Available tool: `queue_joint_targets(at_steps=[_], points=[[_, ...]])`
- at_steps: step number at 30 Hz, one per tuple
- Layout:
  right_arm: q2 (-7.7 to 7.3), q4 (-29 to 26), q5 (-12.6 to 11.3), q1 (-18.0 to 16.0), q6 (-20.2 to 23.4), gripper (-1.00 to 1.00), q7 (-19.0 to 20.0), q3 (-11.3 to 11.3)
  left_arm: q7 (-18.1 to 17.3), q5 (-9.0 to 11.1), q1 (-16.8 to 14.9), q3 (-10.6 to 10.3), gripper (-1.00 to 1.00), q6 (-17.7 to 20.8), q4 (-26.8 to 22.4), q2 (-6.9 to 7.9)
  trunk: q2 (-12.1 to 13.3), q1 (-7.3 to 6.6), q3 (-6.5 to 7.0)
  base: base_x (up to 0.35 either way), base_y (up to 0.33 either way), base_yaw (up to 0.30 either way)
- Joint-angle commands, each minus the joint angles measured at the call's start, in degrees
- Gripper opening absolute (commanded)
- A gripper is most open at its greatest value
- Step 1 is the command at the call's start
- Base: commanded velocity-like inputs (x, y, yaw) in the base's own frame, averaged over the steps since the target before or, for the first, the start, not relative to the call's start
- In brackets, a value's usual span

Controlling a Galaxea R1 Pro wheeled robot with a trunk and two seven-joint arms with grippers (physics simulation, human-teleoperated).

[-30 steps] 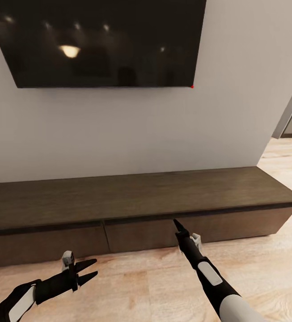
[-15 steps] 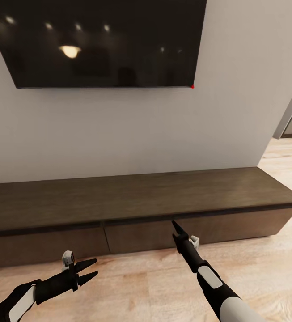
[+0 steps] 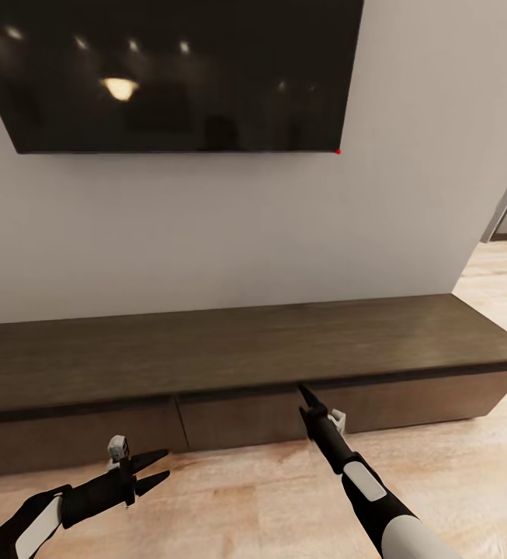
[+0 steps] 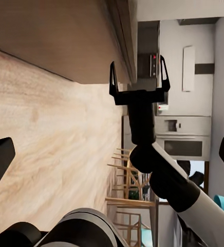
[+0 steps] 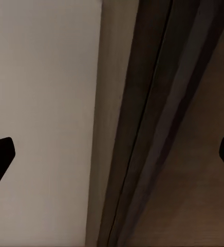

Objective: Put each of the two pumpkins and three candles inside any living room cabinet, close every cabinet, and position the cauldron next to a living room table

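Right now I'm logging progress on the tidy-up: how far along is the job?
Nothing looks done from here. The cabinet has both fronts shut, and its slab top carries no pumpkins or candles. In hand: the right gripper is open, raised to the gap under the slab top, probably to pull a front open. The left gripper is open, holding nothing. Loading the items, closing up and moving the cauldron remain.

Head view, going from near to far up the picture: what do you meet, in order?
Left gripper → right gripper at the cabinet front's upper edge → cabinet top → white wall → dark television.
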Motion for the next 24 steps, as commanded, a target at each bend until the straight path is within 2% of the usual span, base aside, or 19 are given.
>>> queue_joint_targets(at_steps=[1,24], points=[[0.03,0.01,-0.37,-0.03,0.6,1.0,0.18,-0.24,-0.08,0.48,-0.05,-0.34,1.0,0.49,0.02,0.06,-0.02,0.01,-0.05,0.148,0.0,0.0],[0.03,0.08,-0.39,-0.03,0.69,1.0,0.59,-0.25,-2.71,0.46,0.04,-0.34,1.0,0.4,0.02,0.34,-0.02,0.01,-0.05,0.012,0.0,0.0]])
